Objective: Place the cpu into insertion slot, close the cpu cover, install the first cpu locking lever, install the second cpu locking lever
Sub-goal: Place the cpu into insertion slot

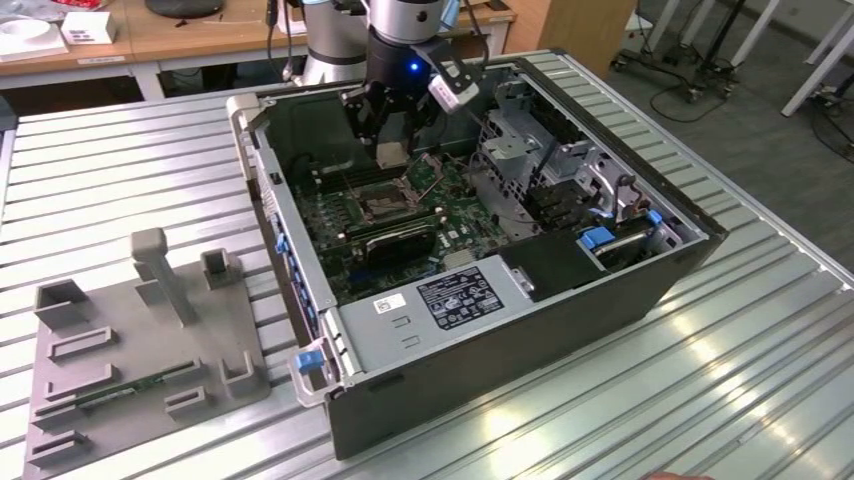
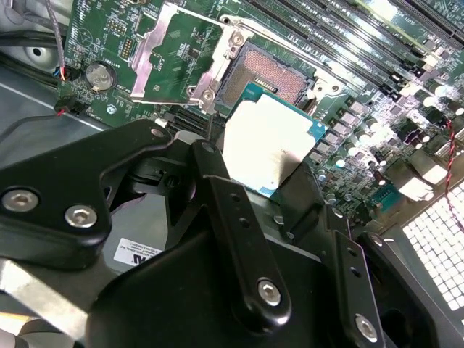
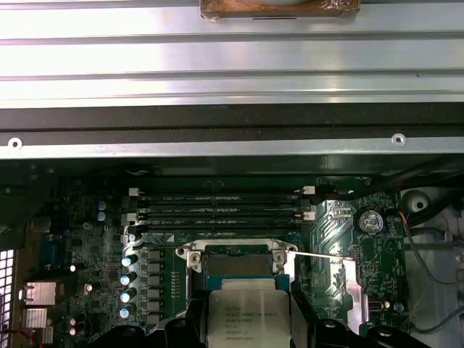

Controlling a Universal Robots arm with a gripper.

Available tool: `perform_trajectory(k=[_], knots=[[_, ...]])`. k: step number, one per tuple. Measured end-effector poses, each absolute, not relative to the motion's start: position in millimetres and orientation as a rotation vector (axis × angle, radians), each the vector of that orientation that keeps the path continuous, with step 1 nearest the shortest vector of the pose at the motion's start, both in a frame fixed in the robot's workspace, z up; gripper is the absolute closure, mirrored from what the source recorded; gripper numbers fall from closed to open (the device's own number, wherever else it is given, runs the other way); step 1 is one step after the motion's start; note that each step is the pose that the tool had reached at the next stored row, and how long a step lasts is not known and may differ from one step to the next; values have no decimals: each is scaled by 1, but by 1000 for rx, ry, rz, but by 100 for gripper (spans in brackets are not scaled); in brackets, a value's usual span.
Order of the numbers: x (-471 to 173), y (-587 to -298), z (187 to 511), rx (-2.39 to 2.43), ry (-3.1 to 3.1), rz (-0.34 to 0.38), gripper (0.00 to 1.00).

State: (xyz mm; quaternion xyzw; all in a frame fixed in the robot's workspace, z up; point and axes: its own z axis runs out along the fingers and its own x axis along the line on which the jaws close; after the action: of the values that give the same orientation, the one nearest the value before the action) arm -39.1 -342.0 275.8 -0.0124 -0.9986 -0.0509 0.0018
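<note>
My gripper (image 1: 388,146) reaches down into the open computer case (image 1: 667,270) and is shut on the cpu (image 1: 391,155). In both wrist views the cpu (image 2: 270,141) (image 3: 245,319) is a pale square chip with a green edge, pinched between the black fingers (image 2: 217,196). It hangs slightly tilted just above and beside the open insertion slot (image 2: 272,76) (image 3: 239,264), apart from it. The cpu cover (image 2: 174,51) stands flipped open next to the slot, a silvery frame with a square window. A thin locking lever (image 3: 319,255) sticks out sideways from the socket.
Memory slots (image 3: 217,206) run beside the socket, with capacitors (image 3: 129,279) along another side. A drive cage (image 1: 534,170) and the power supply (image 1: 441,295) fill the case at the exterior view's right. A grey fixture tray (image 1: 134,340) lies on the slatted table (image 1: 694,400).
</note>
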Motion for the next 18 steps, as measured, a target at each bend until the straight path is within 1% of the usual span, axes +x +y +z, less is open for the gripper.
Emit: perform_trajectory(k=[18], knots=[[-39, -342, 274, -266, -3130, -160, 46]])
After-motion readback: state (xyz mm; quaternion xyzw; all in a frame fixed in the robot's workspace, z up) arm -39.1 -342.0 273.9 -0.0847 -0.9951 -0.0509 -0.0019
